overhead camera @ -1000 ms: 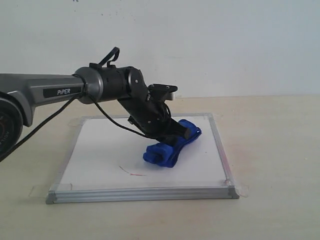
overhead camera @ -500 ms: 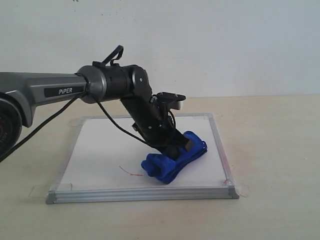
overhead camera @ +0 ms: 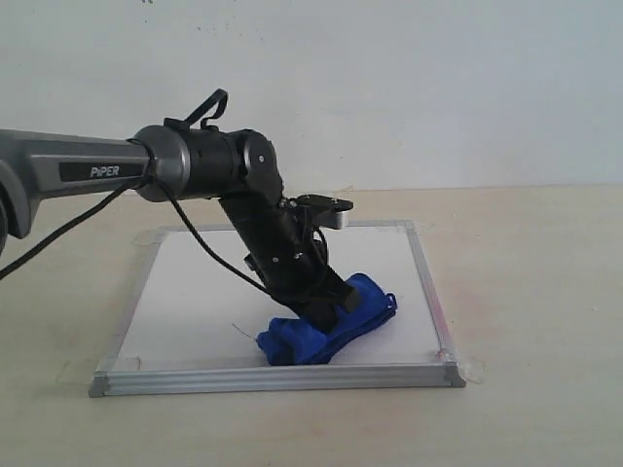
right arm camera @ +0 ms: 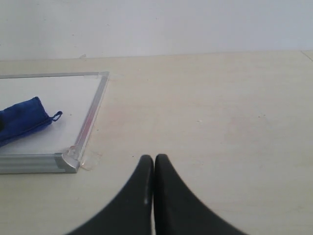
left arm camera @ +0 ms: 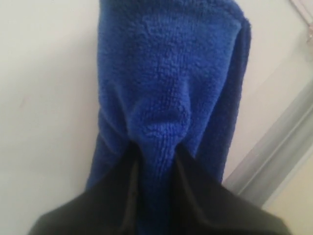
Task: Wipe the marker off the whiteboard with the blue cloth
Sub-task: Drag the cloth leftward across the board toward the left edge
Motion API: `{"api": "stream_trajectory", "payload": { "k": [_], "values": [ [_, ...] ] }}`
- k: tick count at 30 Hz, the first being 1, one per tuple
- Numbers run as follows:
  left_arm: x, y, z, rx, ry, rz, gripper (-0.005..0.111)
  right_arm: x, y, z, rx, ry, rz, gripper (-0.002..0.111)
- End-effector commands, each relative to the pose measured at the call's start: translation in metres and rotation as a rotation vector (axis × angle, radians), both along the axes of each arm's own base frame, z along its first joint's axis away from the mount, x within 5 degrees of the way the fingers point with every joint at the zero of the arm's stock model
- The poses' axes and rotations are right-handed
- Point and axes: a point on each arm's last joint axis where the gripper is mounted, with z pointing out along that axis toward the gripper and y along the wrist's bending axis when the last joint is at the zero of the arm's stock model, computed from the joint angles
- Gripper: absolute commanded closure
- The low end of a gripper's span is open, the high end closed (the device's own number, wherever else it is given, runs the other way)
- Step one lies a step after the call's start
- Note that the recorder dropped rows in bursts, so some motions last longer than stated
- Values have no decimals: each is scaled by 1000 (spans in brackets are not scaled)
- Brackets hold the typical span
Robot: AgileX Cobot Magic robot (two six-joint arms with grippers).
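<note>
The whiteboard (overhead camera: 195,292) lies flat on the table, silver-framed with tape tabs at its corners. My left gripper (overhead camera: 326,304) presses the blue cloth (overhead camera: 326,331) onto the board near its front edge, shut on the cloth. In the left wrist view the cloth (left arm camera: 171,88) bulges out between the black fingers (left arm camera: 112,196), with the board frame (left arm camera: 279,152) beside it. Only a faint trace of the marker (overhead camera: 241,331) shows left of the cloth. My right gripper (right arm camera: 154,159) hovers shut and empty over bare table, with the cloth's end (right arm camera: 22,120) and the board corner (right arm camera: 68,161) off to one side.
The wooden table (overhead camera: 526,292) extends to the right of the board, where the right arm stays outside the exterior view. A plain white wall (overhead camera: 438,88) stands behind. The left arm's cable (overhead camera: 209,243) loops over the board.
The left gripper has dragged the cloth toward the board's front edge and leftward, over the red marker line; most of that line no longer shows.
</note>
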Motion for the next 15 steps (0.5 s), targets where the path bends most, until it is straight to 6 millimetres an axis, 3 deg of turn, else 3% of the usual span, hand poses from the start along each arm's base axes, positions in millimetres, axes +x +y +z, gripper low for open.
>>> {"api": "stream_trajectory", "payload": {
  "k": [1, 5, 10, 15],
  "values": [
    [-6, 47, -16, 133, 95, 36, 102, 0, 0, 1, -3, -13, -6, 108],
    [-1, 90, -25, 156, 124, 145, 102, 0, 0, 1, -3, -13, -6, 108],
    [7, 157, -36, 271, 116, 363, 102, 0, 0, 1, -3, -13, -6, 108],
    [8, 209, -23, 301, 118, 501, 102, 0, 0, 1, -3, -13, -6, 108]
  ]
}}
